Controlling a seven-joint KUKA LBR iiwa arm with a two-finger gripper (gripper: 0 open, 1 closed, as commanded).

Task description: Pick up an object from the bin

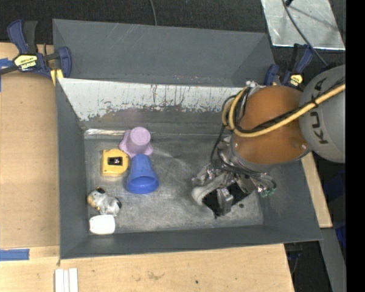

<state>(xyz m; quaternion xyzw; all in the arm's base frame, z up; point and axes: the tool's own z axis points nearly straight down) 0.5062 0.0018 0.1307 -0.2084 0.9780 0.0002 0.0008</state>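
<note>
Orange cover (269,126) over bin (70,193) with blue cup (141,176)

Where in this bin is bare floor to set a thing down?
The middle floor is bare, between the blue cup and the pincer. So is the front strip right of the white block. The left side is crowded: lilac cup, yellow tape, blue cup and small toy lie close together.

Dark floor (188,5) along the top, crossed by a thin black cable (152,8); silvery metal sheet (301,17) lying at far right.
</note>
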